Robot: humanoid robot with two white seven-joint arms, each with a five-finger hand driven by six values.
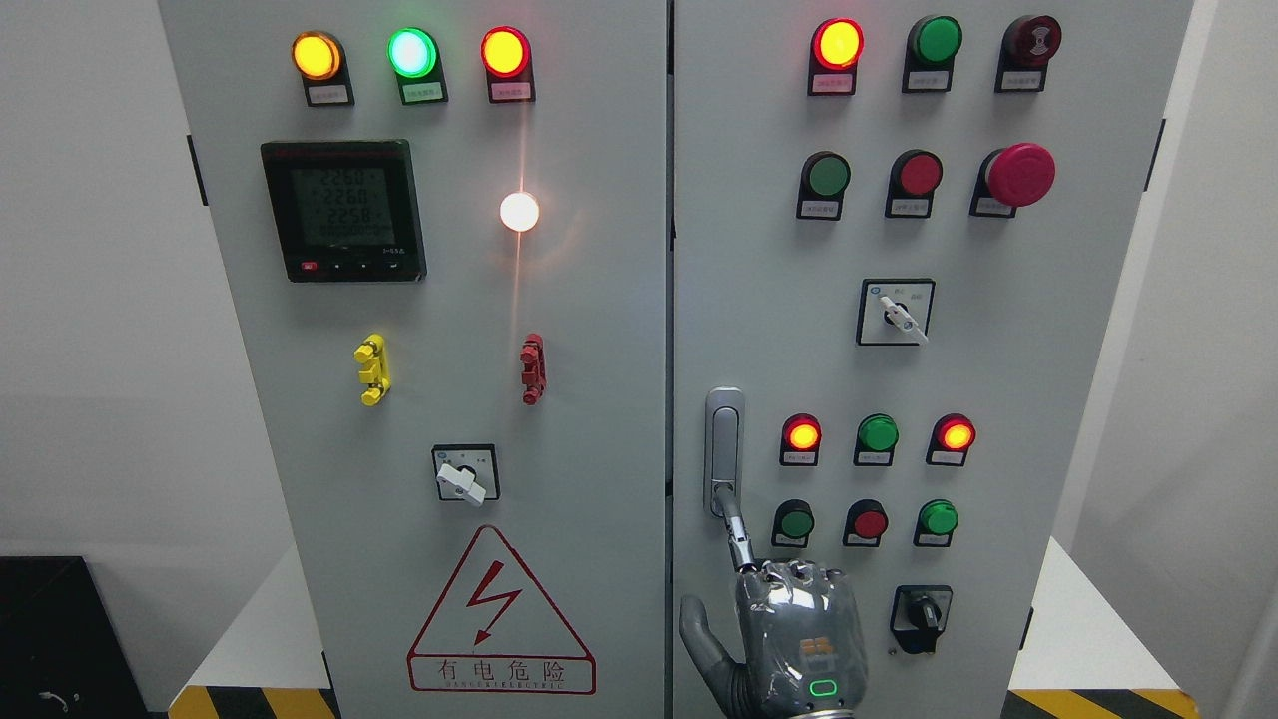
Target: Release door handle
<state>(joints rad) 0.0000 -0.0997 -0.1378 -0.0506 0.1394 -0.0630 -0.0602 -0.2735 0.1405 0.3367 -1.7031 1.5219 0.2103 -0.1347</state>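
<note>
Grey right robot hand [794, 639] low on right cabinet door [998, 379], one finger [736, 534] hooked at handle [723, 449] bottom, others curled, handle not yet released.

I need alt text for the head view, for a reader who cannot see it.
A robot hand at the bottom edge reaches one extended finger up to the lower end of a silver door handle on the right door of a grey electrical cabinet covered in indicator lights and switches.

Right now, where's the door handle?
Head view: the door handle sits on the right door's left edge, just left of the lower lamp cluster, with a finger of the right hand touching its bottom end.
</note>
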